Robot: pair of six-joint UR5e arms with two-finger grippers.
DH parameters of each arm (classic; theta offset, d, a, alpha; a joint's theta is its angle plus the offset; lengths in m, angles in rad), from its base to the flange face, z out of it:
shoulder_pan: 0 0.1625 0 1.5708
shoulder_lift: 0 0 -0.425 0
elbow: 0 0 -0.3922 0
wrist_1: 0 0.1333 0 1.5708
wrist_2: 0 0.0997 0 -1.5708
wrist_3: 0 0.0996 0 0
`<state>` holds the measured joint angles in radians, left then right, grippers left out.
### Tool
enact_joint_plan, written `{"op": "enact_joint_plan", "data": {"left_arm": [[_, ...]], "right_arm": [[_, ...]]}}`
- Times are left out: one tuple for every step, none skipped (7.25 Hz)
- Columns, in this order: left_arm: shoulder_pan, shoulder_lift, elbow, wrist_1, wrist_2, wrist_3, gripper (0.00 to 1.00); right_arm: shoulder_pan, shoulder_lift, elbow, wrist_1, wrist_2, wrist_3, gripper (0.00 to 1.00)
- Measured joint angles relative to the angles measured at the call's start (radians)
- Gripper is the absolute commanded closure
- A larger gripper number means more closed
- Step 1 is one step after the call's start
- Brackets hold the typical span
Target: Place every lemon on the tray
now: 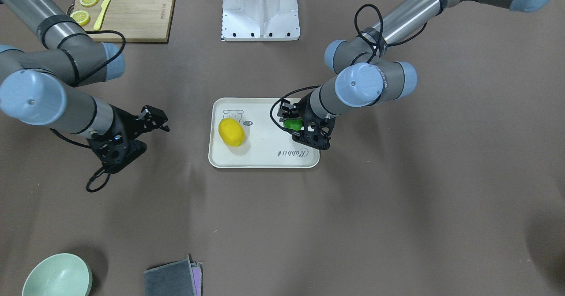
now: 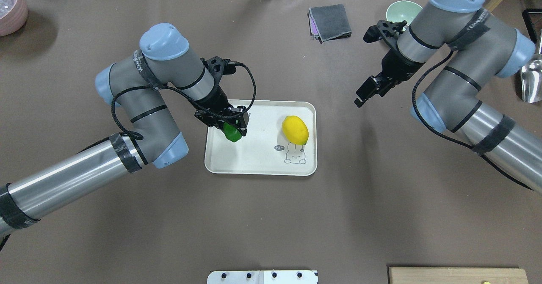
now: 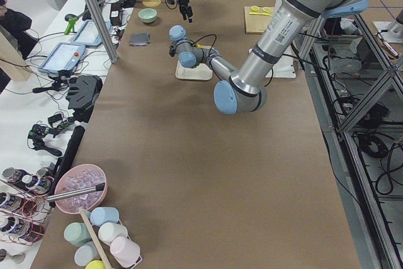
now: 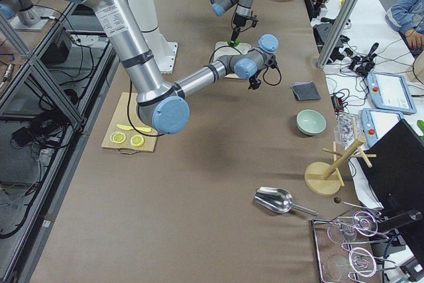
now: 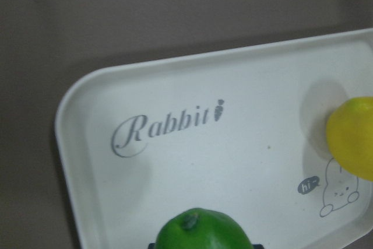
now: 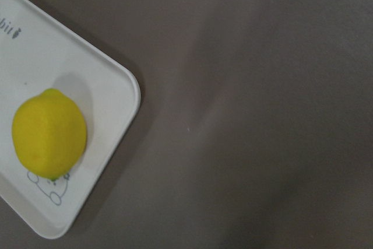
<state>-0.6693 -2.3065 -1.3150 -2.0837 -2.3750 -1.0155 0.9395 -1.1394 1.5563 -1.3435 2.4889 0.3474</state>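
Observation:
The cream-white tray [image 1: 265, 157] lies mid-table and also shows in the overhead view [image 2: 258, 161]. The yellow lemon [image 2: 295, 129] rests on it by the bear drawing, also seen in the front view [image 1: 231, 132] and the right wrist view [image 6: 49, 134]. My left gripper [image 2: 232, 128] is shut on the green lemon [image 2: 232, 133], holding it over the tray's opposite end near the "Rabbit" script; the left wrist view shows the green lemon [image 5: 204, 231] too. I cannot tell if it touches the tray. My right gripper [image 2: 367, 91] is open and empty, off the tray's side.
A wooden cutting board [image 1: 132, 18] with lemon slices and a yellow knife lies near the robot's base. A green bowl [image 2: 402, 11] and folded grey cloths [image 2: 329, 21] sit at the far edge. A pink bowl [image 2: 10, 6] and a metal scoop [image 2: 531, 78] are at the table's ends.

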Motion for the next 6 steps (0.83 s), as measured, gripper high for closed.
{"op": "enact_joint_plan", "data": {"left_arm": [[0.007, -0.003, 0.002, -0.006, 0.009, 0.000, 0.02], [0.009, -0.002, 0.003, -0.012, 0.012, 0.000, 0.01], [0.009, 0.001, 0.003, -0.018, 0.014, -0.001, 0.01], [0.009, 0.003, 0.002, -0.020, 0.014, -0.002, 0.01], [0.005, 0.009, -0.008, -0.017, 0.013, -0.004, 0.01], [-0.012, 0.032, -0.037, -0.012, 0.010, -0.005, 0.01]], "right_arm": [[0.017, -0.066, 0.037, 0.025, 0.018, -0.009, 0.01], [0.037, -0.116, 0.059, 0.052, 0.028, -0.015, 0.01], [0.069, -0.150, 0.068, 0.064, 0.028, -0.016, 0.01], [0.109, -0.181, 0.072, 0.061, 0.010, -0.015, 0.01], [0.152, -0.211, 0.079, 0.032, -0.017, -0.014, 0.01], [0.194, -0.235, 0.104, -0.050, -0.038, -0.015, 0.01]]}}
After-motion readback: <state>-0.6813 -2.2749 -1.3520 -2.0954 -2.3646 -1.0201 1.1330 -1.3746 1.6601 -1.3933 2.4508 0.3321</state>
